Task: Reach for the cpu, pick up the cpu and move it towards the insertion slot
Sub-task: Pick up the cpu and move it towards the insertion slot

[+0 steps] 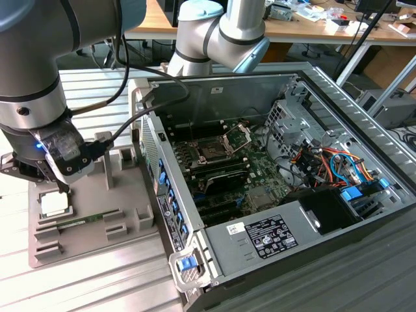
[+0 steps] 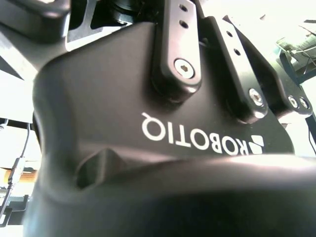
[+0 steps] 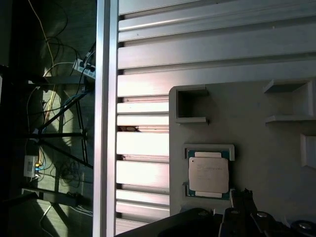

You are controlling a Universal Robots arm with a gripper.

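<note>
Gripper (image 1: 47, 185): is hanging just above the cpu, over the grey tray.
Jaws: are standing apart, gripping nothing.
Cpu (image 1: 54, 203): is lying flat in a square recess near the tray's edge on the exterior view's left; in the first wrist view its (image 3: 209, 171) silvery top is facing up.
Grey tray (image 1: 123, 195): is resting on the slatted worktop (image 1: 84, 279), just beside the open computer case (image 1: 214, 91).
Insertion slot (image 1: 212, 151): is sitting on the green board inside the case, dark centre showing, well apart from the cpu.
</note>
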